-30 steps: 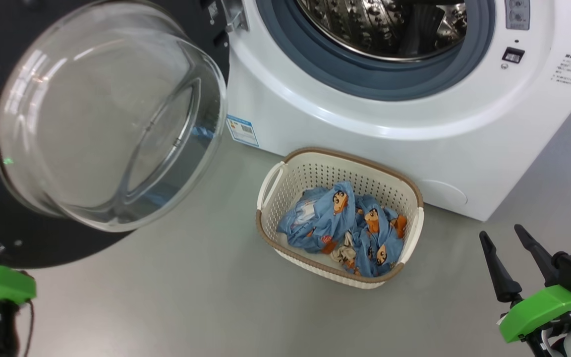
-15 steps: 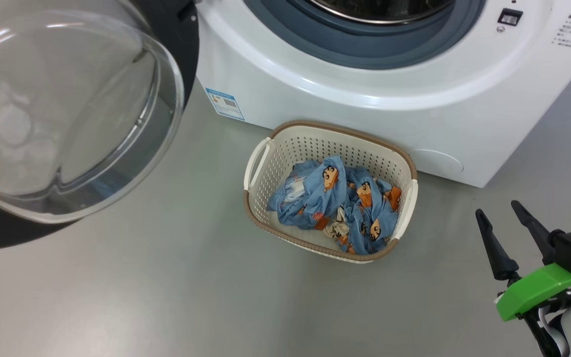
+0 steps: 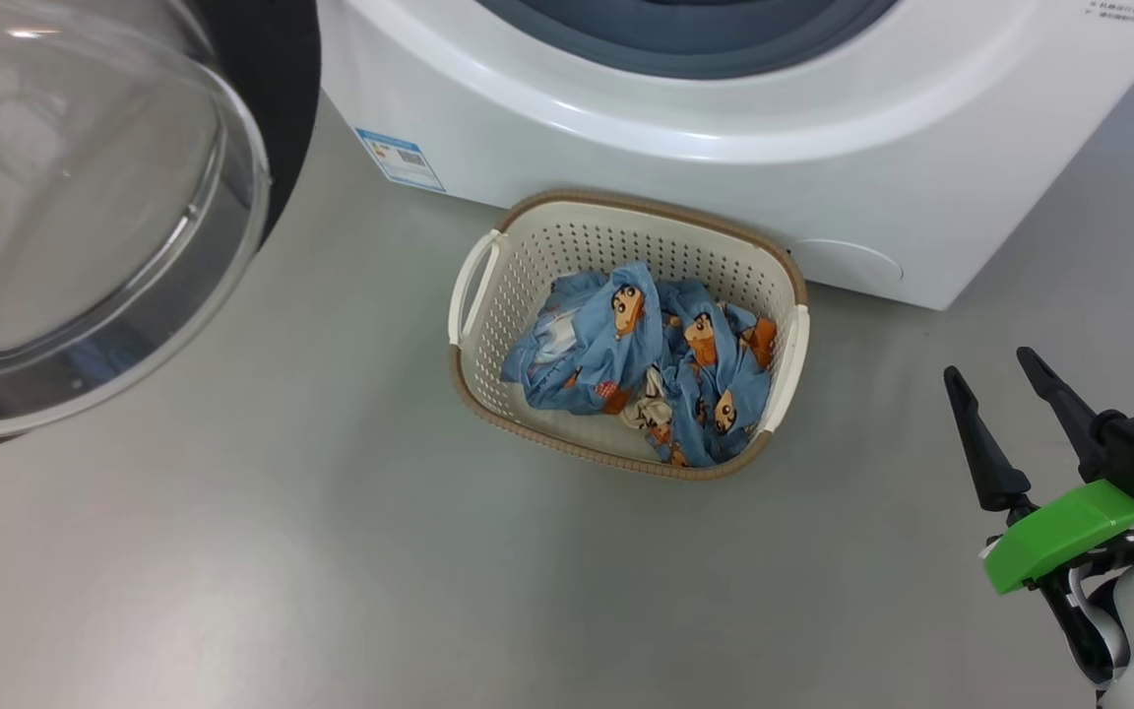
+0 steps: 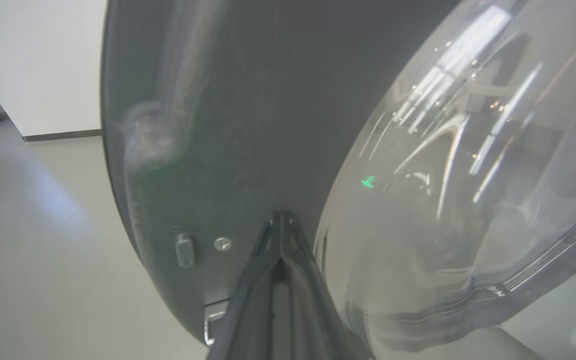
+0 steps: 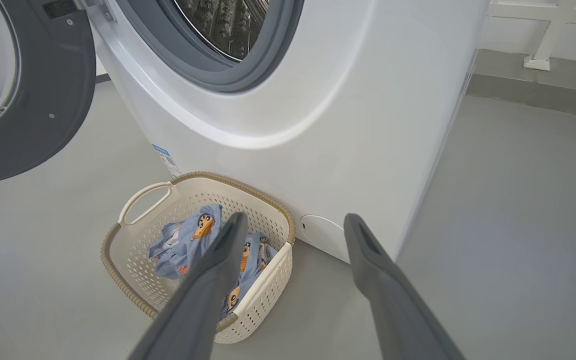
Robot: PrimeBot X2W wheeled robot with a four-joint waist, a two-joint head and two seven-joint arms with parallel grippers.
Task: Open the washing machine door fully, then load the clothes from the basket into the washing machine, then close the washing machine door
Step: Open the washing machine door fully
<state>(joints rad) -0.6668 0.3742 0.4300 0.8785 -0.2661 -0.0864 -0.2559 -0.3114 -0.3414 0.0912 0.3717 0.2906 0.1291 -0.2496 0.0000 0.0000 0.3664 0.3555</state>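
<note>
On the grey floor (image 3: 331,551) just before the washing machine (image 3: 685,128), the basket (image 3: 567,246) holds the clothes (image 3: 646,364) — left of the right gripper (image 3: 988,366), its fingers wide apart and empty — while the left gripper (image 4: 280,225), fingers pressed together holding nothing, points at the dark ring of the open washing machine door (image 4: 208,125).
</note>
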